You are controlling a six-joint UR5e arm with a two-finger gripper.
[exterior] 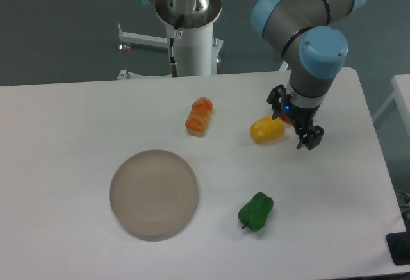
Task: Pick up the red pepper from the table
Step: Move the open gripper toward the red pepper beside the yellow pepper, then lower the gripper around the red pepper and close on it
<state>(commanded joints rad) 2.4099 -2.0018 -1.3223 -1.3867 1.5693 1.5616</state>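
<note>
The red pepper [287,120] shows only as a small red sliver on the white table [77,120], right of the yellow pepper. The gripper body hides most of it. My gripper [293,121] is over it at the table's right side. One finger [277,99] shows at its far left and the other finger [310,139] shows at its near right. The jaws stand wide apart over the red pepper. I cannot tell whether the fingers touch it.
A yellow pepper [267,130] lies left of the red pepper. An orange ridged pepper [199,116] lies further left. A green pepper [256,211] is nearer the front. A round beige-grey plate [154,193] sits front left. The table's right edge [378,145] is close.
</note>
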